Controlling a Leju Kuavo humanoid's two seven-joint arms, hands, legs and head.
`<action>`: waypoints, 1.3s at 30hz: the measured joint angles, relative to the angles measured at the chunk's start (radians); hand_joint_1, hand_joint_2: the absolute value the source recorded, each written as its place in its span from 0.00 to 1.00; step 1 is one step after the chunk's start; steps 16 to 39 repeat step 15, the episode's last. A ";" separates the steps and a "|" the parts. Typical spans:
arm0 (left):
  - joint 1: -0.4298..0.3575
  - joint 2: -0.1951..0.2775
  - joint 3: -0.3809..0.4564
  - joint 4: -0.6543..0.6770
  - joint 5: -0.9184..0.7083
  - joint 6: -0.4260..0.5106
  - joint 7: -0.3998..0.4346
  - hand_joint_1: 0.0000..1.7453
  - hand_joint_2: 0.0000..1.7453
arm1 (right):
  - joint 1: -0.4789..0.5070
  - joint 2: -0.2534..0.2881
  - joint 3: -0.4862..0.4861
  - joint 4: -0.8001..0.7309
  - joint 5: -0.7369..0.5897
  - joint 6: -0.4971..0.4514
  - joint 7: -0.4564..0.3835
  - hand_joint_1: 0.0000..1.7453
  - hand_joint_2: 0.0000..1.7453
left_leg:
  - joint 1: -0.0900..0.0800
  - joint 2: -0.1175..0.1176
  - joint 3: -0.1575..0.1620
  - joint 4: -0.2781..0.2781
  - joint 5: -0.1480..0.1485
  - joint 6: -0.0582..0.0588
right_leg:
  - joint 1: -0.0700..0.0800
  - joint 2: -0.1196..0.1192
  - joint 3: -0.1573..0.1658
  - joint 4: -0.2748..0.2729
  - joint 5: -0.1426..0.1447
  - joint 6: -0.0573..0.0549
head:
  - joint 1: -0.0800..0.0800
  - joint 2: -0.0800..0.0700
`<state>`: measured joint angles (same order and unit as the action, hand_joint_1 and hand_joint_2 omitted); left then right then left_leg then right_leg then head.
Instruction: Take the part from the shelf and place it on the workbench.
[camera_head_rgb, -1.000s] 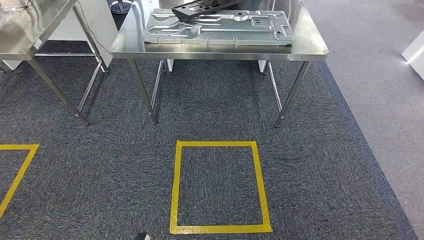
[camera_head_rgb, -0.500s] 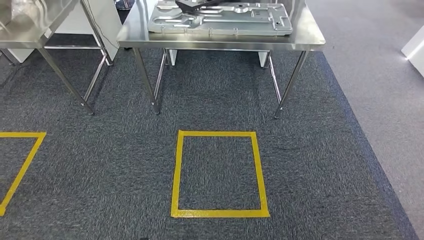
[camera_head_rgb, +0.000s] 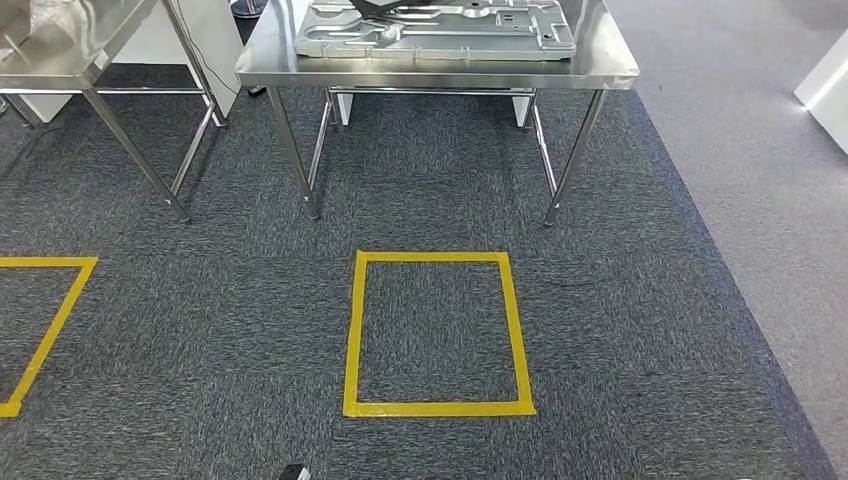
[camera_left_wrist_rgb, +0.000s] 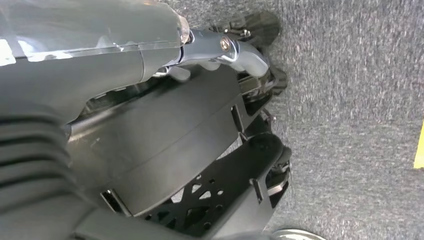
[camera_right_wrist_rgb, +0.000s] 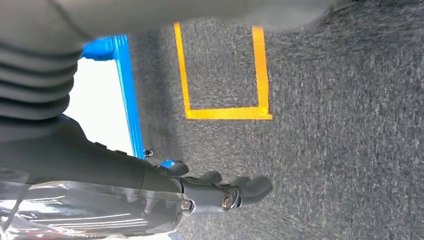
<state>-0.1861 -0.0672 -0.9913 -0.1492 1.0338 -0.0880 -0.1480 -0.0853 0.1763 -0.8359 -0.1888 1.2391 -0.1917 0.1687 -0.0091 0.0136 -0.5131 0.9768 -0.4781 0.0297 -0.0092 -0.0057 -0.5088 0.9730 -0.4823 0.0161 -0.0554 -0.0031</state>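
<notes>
A steel workbench (camera_head_rgb: 440, 76) stands ahead at the top of the head view. On it lies a large silver stamped plate (camera_head_rgb: 440, 30), and a dark flat part (camera_head_rgb: 385, 8) lies on the plate, cut off by the picture's edge. Both arms hang at my sides. My left hand (camera_left_wrist_rgb: 220, 47) is above the carpet with nothing in it. My right hand (camera_right_wrist_rgb: 220, 192) holds nothing either, its fingers loosely stretched over the carpet.
A yellow tape square (camera_head_rgb: 352, 330) marks the dark carpet in front of the workbench. A second steel table (camera_head_rgb: 60, 65) stands at the left, with more yellow tape (camera_head_rgb: 50, 320) before it. Lighter floor (camera_head_rgb: 760, 150) lies to the right. A blue-edged white frame (camera_right_wrist_rgb: 122, 90) is near my right hand.
The whole head view has shifted: the workbench and the tape square sit higher and look slightly smaller, so the camera has moved. The things on the bench lie as before.
</notes>
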 joint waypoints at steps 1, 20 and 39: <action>0.000 0.000 0.000 0.000 0.000 -0.001 0.000 0.00 1.00 | 0.000 0.000 -0.002 0.000 -0.001 0.000 -0.001 0.00 1.00 | 0.001 0.000 -0.001 0.000 0.001 0.000 | 0.002 -0.001 -0.001 0.001 0.000 -0.002 | 0.000 0.000; -0.015 0.003 0.003 0.000 0.000 0.009 0.065 1.00 1.00 | -0.001 0.004 -0.006 0.000 0.005 0.023 -0.050 1.00 1.00 | 0.005 -0.001 -0.008 -0.004 0.014 -0.021 | 0.006 -0.004 -0.012 0.010 0.006 -0.017 | 0.000 0.000; -0.015 0.003 0.003 0.000 0.000 0.009 0.065 1.00 1.00 | -0.001 0.004 -0.006 0.000 0.005 0.023 -0.050 1.00 1.00 | 0.005 -0.001 -0.008 -0.004 0.014 -0.021 | 0.006 -0.004 -0.012 0.010 0.006 -0.017 | 0.000 0.000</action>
